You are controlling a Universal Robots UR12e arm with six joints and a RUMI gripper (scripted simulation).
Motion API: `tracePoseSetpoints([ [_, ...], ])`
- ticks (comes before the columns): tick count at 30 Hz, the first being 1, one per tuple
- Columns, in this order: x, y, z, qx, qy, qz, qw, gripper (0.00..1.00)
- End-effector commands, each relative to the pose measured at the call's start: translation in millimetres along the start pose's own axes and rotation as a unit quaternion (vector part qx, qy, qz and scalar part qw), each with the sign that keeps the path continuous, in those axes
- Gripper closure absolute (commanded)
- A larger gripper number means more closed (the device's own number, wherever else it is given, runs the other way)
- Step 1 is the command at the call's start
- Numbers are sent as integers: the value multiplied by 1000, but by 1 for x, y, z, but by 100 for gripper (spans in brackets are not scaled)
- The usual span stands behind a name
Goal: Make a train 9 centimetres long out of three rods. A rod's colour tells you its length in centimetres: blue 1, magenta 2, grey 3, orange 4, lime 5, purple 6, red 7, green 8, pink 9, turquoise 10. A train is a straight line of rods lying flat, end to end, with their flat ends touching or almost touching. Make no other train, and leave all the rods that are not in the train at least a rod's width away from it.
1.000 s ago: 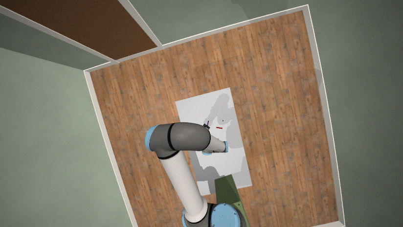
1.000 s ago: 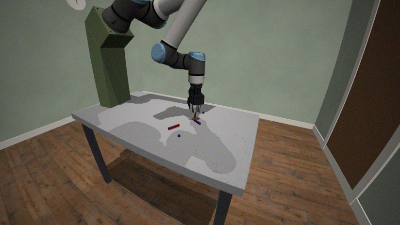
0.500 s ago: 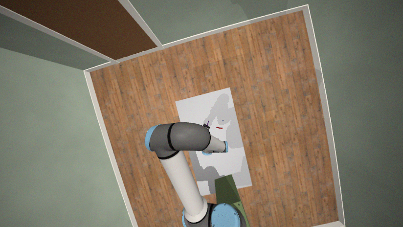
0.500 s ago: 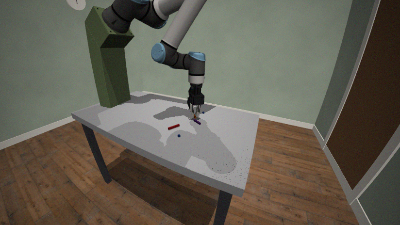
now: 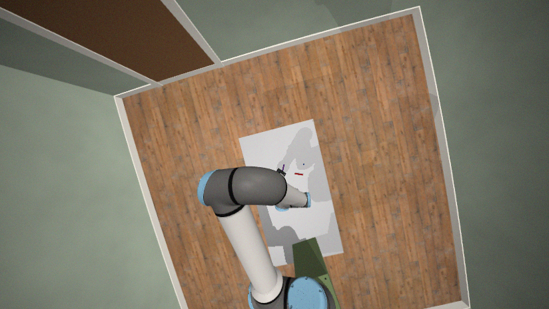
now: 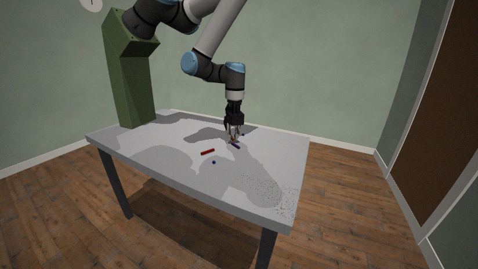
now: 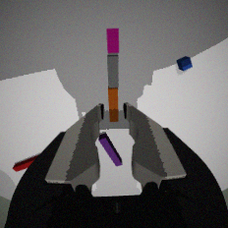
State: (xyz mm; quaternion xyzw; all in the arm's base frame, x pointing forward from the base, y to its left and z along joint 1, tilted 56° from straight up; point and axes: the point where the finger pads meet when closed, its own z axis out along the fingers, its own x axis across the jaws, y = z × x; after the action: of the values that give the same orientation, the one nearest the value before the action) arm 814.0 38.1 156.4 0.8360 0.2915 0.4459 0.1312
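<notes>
Two fingers of the gripper [image 7: 114, 112] straddle the orange rod [image 7: 113, 100], loosened.

A line of three rods [image 7: 113, 74] is lying, seemingly, towards the worktop [image 6: 160, 140]'s far edge. A slanted rod [image 7: 110, 148] is lying just beside it, and the longest rod [image 6: 207, 151] well apart.

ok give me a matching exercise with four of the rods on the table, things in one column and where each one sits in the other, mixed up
Column 1
1. orange rod
2. magenta rod
3. purple rod
4. grey rod

Column 2
A. far end of the line, seen from the wrist view
B. middle of the line, between two other rods
C. near end of the line, between the fingers of the gripper
D. lying at an angle off the line, below the gripper in the wrist view

Pairs: 1-C, 2-A, 3-D, 4-B
</notes>
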Motion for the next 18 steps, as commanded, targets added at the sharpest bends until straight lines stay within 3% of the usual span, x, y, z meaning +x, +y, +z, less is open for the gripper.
tracePoseSetpoints([
  [1, 3, 2, -1, -2, 2, -1, 1000, 86],
  [9, 0, 1, -13, -1, 0, 0, 1000, 86],
  [18, 0, 1, -60, -1, 0, 0, 1000, 86],
])
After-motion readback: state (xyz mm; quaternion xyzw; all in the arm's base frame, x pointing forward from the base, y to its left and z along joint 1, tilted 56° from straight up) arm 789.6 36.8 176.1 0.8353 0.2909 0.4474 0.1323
